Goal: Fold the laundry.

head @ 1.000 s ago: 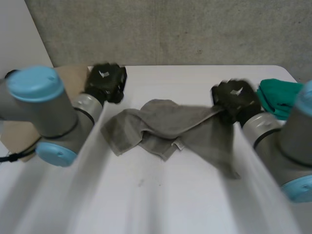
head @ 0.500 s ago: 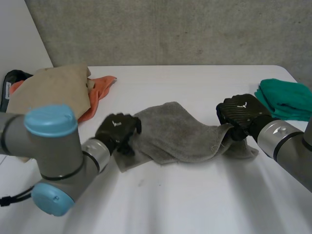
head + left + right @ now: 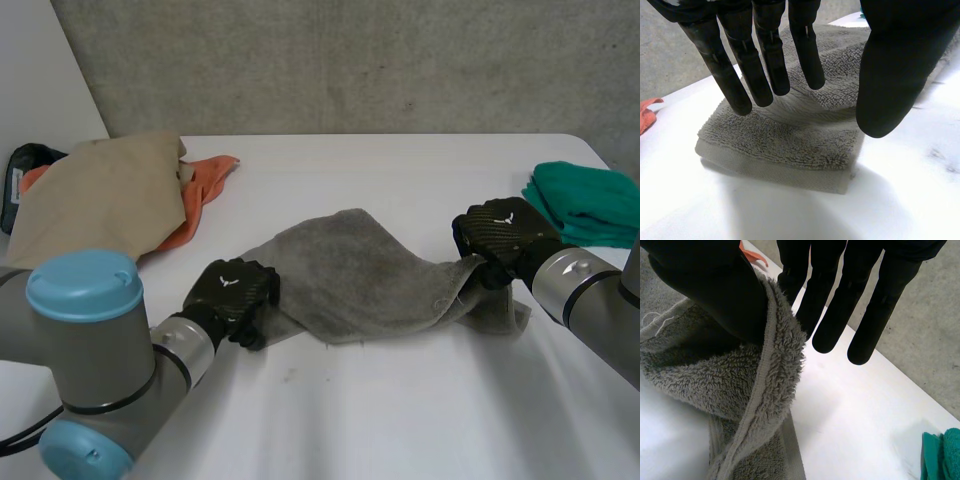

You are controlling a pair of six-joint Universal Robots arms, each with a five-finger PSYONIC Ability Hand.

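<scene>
Up close, the left hand holds its straight fingers and thumb spread over the folded corner of the rumpled grey terry towel, gripping nothing. The right hand also has its fingers straight and apart, with the towel's opposite hemmed edge pinched between its thumb and forefinger just above the white table; a folded green cloth lies near that hand

Towel on table between left hand, right hand.
</scene>
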